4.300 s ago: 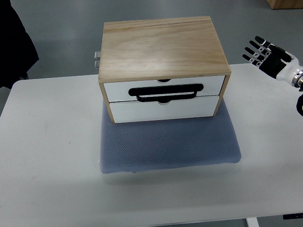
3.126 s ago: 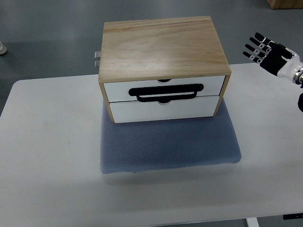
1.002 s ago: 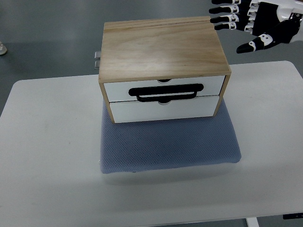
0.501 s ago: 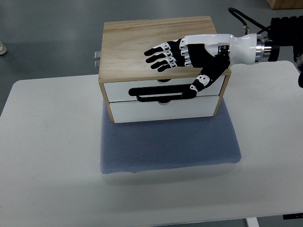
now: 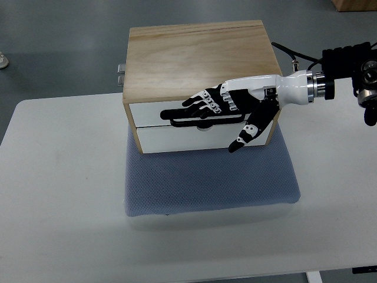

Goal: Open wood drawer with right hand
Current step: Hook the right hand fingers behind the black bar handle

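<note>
A wooden box (image 5: 200, 56) with two white drawer fronts stands on a blue-grey mat (image 5: 209, 177). The upper drawer (image 5: 147, 111) carries a black bar handle (image 5: 177, 118); both drawers look closed. My right hand (image 5: 227, 115), black and white, reaches in from the right and lies flat in front of the upper drawer, over the right part of the handle. Its fingers (image 5: 203, 101) are stretched out to the left and the thumb (image 5: 244, 135) points down over the lower drawer (image 5: 177, 138). It grasps nothing. The left arm is out of view.
The mat lies on a white table (image 5: 59, 177). A small metal fitting (image 5: 121, 73) sticks out of the box's left back side. Grey floor lies beyond the table's far edge.
My right hand came from the far right, swung over the box top, and has now dropped down in front of the upper drawer at the handle. The drawers have not moved.
</note>
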`<state>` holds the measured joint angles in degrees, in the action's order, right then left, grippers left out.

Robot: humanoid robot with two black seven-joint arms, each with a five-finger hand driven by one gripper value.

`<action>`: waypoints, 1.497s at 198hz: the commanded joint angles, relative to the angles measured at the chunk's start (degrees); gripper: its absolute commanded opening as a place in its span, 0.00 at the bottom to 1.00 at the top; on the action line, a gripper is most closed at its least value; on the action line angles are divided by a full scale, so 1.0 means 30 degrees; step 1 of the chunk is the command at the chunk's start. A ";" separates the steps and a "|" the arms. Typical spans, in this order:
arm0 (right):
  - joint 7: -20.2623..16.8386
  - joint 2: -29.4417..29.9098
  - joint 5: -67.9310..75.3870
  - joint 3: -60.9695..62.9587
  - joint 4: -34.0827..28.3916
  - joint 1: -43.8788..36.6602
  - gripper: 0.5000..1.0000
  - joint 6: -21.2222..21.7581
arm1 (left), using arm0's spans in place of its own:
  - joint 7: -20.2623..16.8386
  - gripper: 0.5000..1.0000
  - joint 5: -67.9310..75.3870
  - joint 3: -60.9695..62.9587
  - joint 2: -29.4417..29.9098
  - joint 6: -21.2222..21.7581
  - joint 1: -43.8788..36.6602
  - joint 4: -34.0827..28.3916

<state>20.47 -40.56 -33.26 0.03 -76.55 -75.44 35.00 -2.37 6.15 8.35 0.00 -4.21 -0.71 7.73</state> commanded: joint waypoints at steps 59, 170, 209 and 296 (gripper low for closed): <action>0.0032 0.0455 -0.0836 -0.0069 0.1612 0.0362 0.90 -0.0001 | -0.0001 1.00 0.0000 0.0000 0.0000 -0.0002 0.0001 0.0000; 0.0032 0.0953 -0.1774 -0.0069 0.2666 0.0684 0.90 -0.0359 | -0.0001 1.00 0.0000 0.0000 0.0000 -0.0002 0.0001 0.0000; 0.0032 0.1217 -0.2184 -0.0099 0.2725 0.0948 0.90 -0.0974 | -0.0001 1.00 0.0000 0.0000 0.0000 -0.0002 0.0001 0.0000; 0.0061 0.1305 -0.2740 -0.0099 0.2725 0.1446 0.90 -0.1326 | -0.0001 1.00 0.0000 0.0000 0.0000 -0.0002 0.0001 0.0000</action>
<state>20.57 -36.65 -41.46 -0.27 -68.29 -71.39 30.69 -2.38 6.16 8.35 0.00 -4.23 -0.70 7.73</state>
